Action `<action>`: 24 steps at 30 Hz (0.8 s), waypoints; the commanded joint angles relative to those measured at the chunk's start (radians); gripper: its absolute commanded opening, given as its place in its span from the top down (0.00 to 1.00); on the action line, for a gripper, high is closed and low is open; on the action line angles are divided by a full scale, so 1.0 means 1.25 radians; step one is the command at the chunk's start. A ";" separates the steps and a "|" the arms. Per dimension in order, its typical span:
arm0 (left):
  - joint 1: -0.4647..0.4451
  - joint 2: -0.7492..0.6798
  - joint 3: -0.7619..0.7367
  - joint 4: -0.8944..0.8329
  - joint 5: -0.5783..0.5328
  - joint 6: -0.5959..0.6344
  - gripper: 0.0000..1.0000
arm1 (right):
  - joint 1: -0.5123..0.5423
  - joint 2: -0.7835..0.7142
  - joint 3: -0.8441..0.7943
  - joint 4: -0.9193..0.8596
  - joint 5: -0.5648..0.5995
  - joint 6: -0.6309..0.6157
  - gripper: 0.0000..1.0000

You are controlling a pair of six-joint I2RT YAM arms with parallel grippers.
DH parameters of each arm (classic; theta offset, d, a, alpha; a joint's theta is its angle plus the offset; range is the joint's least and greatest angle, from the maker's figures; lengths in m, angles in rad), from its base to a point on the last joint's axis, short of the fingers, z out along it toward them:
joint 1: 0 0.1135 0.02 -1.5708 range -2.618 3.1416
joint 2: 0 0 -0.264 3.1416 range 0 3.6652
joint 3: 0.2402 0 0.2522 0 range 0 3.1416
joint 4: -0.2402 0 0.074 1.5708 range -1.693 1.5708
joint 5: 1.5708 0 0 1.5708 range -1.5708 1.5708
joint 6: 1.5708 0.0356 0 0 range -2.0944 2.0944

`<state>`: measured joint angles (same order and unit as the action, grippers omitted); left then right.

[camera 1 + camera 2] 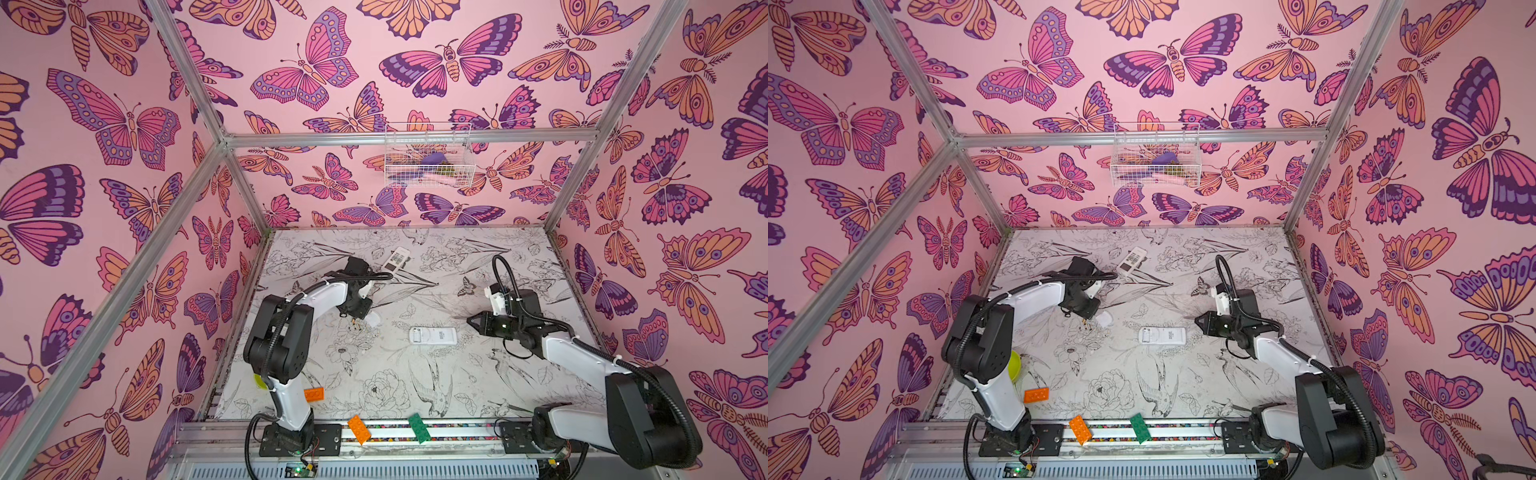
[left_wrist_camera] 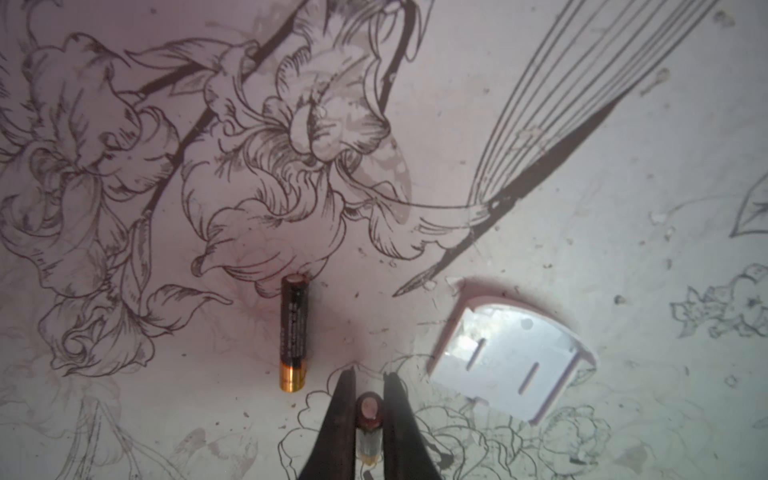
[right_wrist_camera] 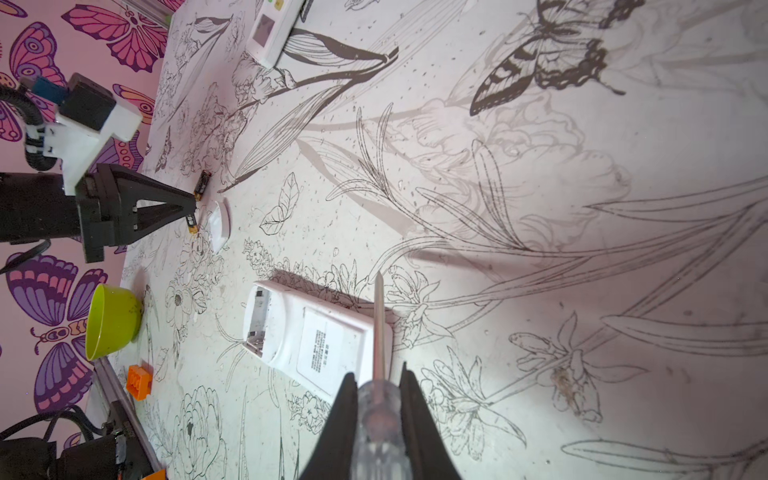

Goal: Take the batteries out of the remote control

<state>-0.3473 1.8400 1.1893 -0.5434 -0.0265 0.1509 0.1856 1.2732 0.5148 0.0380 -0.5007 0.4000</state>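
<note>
One battery (image 2: pixel 294 332) laid down; second battery (image 2: pixel 369 415) is gripped by left fingers (image 2: pixel 338 419), nine o'clock of remote (image 1: pixel 432 336), release likely next; screwdriver (image 3: pixel 377 328) clamped by right fingers (image 3: pixel 419 419).

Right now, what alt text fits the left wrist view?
The left fingers are shut on one battery, seen end-on over the flower-printed table. A second battery lies loose on the table close by. A white cover lies apart from both.

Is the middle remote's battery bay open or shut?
Open. In the right wrist view the remote lies face down with its bay uncovered and no battery showing inside. The cover lies apart from it.
</note>
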 commanded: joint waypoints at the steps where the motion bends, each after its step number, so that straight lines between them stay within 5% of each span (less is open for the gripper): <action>1: 0.004 0.035 0.028 -0.006 -0.034 -0.004 0.99 | -0.008 -0.022 -0.011 0.020 0.007 0.001 1.00; 11: 0.003 0.067 0.064 -0.033 -0.025 -0.020 0.76 | -0.026 -0.036 -0.017 0.010 0.012 -0.008 1.00; 24: -0.006 -0.076 0.023 -0.020 0.002 -0.029 0.59 | -0.037 -0.064 -0.017 0.010 0.046 -0.003 1.00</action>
<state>-0.3500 1.8137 1.2400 -0.5602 -0.0406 0.1238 0.1501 1.2118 0.4927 0.0372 -0.4774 0.3962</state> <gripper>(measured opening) 0.396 0.171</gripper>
